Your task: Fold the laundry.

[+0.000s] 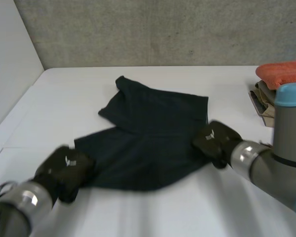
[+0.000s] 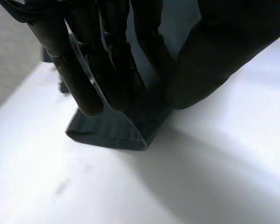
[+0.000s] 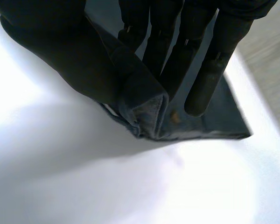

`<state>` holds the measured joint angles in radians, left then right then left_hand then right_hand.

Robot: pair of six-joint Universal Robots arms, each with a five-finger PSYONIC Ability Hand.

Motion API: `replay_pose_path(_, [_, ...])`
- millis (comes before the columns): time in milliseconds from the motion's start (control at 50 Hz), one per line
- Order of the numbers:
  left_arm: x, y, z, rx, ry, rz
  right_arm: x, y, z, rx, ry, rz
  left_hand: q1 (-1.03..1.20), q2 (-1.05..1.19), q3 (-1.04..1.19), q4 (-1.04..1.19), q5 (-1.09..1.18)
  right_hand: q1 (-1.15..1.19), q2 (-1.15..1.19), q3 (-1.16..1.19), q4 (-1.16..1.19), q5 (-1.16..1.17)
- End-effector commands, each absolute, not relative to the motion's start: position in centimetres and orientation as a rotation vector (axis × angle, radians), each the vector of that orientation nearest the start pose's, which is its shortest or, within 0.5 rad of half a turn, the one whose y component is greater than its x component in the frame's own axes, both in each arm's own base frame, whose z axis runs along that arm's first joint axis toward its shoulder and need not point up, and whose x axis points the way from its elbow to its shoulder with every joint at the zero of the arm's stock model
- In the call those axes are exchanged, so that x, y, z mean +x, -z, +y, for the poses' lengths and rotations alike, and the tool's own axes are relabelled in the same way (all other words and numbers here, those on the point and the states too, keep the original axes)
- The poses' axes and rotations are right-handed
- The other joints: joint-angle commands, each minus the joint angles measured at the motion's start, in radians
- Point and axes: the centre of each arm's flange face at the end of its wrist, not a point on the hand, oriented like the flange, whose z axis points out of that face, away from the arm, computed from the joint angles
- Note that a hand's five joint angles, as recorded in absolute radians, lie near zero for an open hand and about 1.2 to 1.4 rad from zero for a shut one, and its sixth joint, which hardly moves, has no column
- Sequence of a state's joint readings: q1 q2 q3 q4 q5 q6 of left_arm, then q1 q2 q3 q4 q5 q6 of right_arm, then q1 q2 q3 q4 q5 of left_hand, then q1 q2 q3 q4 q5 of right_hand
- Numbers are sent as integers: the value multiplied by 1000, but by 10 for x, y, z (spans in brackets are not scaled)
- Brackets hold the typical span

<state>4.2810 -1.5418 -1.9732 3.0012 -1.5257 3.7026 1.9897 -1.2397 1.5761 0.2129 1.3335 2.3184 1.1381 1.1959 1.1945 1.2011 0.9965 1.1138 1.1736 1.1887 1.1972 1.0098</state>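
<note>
A flat white table [image 1: 153, 212] with a smooth matte top runs back to a rough grey concrete wall [image 1: 163, 29], which stands upright along its far edge. A plain white side panel [image 1: 10, 59] closes off the table's left side and meets the wall at the far left corner. At the table's far right edge, near the wall, a folded orange terry cloth [image 1: 283, 71] lies on top of a folded beige cloth [image 1: 264, 101], the two forming a small stack.
</note>
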Motion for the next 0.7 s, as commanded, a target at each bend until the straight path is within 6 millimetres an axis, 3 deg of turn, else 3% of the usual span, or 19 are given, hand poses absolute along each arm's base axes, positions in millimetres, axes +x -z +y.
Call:
replay_pose_path(20, [-197,-209,-73,1699,1113,2364,226,-211,-154,-1985,1086,2153,258,200,202,195,225,282,223,208,199,212])
replay_pose_path(80, [-196,-214,-70,1754,1058,2347,228,-214,-153,-2027,1135,2077,258,200,202,195,225,282,223,208,199,212])
replay_pose_path(160, [-211,-221,-107,1664,1235,2273,236,-210,-171,-1978,1221,2065,258,200,202,195,225,282,223,208,199,212])
replay_pose_path(180, [-218,-224,-131,1592,1338,2232,241,-207,-185,-1910,1276,2095,258,200,202,195,225,282,223,208,199,212])
replay_pose_path(240, [-232,-226,-169,1497,1500,2156,250,-206,-209,-1770,1393,2150,258,200,202,195,225,282,223,208,199,212])
replay_pose_path(260, [-242,-227,-196,1440,1616,2094,256,-204,-225,-1680,1472,2183,258,200,202,195,225,282,223,208,199,212])
replay_pose_path(320, [-260,-228,-234,1377,1775,1984,262,-200,-248,-1559,1594,2239,258,200,202,195,225,282,223,208,199,212])
replay_pose_path(340, [-272,-227,-256,1349,1866,1918,266,-198,-263,-1506,1696,2259,258,200,202,195,225,282,223,208,199,212])
replay_pose_path(380, [-284,-227,-277,1321,1953,1851,271,-196,-278,-1460,1830,2266,258,200,202,195,225,282,223,208,199,212])
replay_pose_path(400, [-295,-226,-296,1299,2032,1785,273,-195,-281,-1451,1861,2265,258,200,202,195,225,282,223,208,199,212])
replay_pose_path(480, [-319,-221,-335,1247,2148,1672,286,-190,-311,-1347,2167,2213,258,200,202,195,225,282,223,208,199,212])
replay_pose_path(600, [-344,-205,-376,1179,2220,1604,299,-174,-338,-1341,2438,2126,258,200,202,195,225,282,223,208,199,212])
replay_pose_path(700, [-357,-187,-393,1162,2248,1595,304,-157,-353,-1355,2516,2123,258,200,202,195,225,282,223,208,199,212])
